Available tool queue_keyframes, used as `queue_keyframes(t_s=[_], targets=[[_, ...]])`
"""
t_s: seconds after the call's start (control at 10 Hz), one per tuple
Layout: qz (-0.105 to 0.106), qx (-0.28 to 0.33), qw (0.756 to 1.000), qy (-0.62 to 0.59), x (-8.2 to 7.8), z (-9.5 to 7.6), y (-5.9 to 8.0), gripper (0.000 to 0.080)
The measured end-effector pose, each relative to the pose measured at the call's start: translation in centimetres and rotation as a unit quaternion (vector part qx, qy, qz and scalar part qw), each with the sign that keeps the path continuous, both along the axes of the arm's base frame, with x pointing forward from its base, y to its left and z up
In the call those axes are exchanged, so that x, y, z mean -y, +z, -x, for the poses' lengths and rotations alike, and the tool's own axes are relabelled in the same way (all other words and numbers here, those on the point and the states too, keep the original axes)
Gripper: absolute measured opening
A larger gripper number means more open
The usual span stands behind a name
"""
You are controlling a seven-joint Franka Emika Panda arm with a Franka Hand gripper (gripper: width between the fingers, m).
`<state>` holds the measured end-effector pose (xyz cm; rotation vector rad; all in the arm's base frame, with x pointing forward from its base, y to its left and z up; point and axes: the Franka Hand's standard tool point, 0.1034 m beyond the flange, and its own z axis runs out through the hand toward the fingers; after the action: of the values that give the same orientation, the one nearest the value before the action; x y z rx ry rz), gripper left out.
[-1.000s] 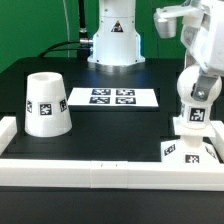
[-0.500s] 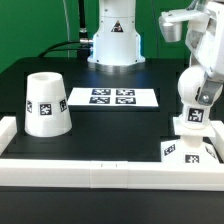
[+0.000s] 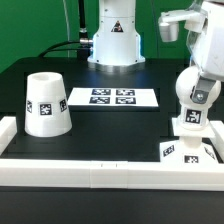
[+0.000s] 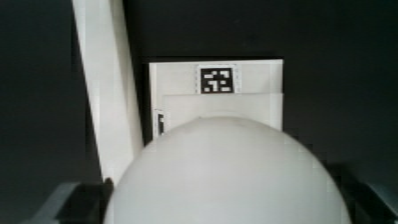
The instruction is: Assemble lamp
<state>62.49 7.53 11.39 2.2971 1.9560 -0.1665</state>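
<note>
The white bulb [image 3: 193, 100] stands a little tilted with its stem on the flat square base [image 3: 178, 151] at the exterior view's right. My gripper [image 3: 198, 93] comes down from the upper right and is shut on the bulb's round head. In the wrist view that round head [image 4: 222, 170] fills the space between my dark fingers [image 4: 71, 205], and my gripper [image 4: 222, 212] is mostly hidden behind it. The base [image 4: 217, 100] with its tag lies beyond. The tapered cup-like shade [image 3: 45, 103] stands alone at the exterior view's left, wide end down.
The marker board [image 3: 112, 97] lies mid-table before the arm's pedestal [image 3: 113, 40]. A long white rail [image 3: 100, 172] runs along the front edge with short blocks at both ends. It also shows in the wrist view [image 4: 107, 80] beside the base.
The bulb's tag has shifted slightly toward the exterior view's left and lower. My gripper and the bulb's head have shifted a little with it. The shade and base have not moved.
</note>
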Motion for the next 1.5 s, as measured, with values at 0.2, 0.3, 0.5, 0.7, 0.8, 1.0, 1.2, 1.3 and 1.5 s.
queue_keyframes(t_s=[0.2, 0.3, 0.5, 0.7, 0.8, 1.0, 1.2, 1.3, 1.5], targets=[[0.000, 0.011, 0.994, -0.105, 1.1, 0.0, 0.0, 0.0576], [0.000, 0.015, 0.991, -0.133, 1.3, 0.1, -0.1, 0.0577], [-0.010, 0.029, 0.973, -0.228, 1.7, 0.0, -0.1, 0.0577], [-0.017, 0.042, 0.956, -0.289, 2.0, -0.3, -0.1, 0.0577], [-0.017, 0.046, 0.948, -0.315, 1.9, -0.3, -0.1, 0.0577], [-0.016, 0.054, 0.926, -0.373, 1.8, -0.2, -0.1, 0.0577], [-0.016, 0.061, 0.903, -0.425, 1.7, -0.3, -0.1, 0.0577], [-0.016, 0.067, 0.882, -0.466, 1.7, -0.3, -0.1, 0.0577], [-0.024, 0.070, 0.835, -0.545, 1.8, -0.2, -0.1, 0.0577]])
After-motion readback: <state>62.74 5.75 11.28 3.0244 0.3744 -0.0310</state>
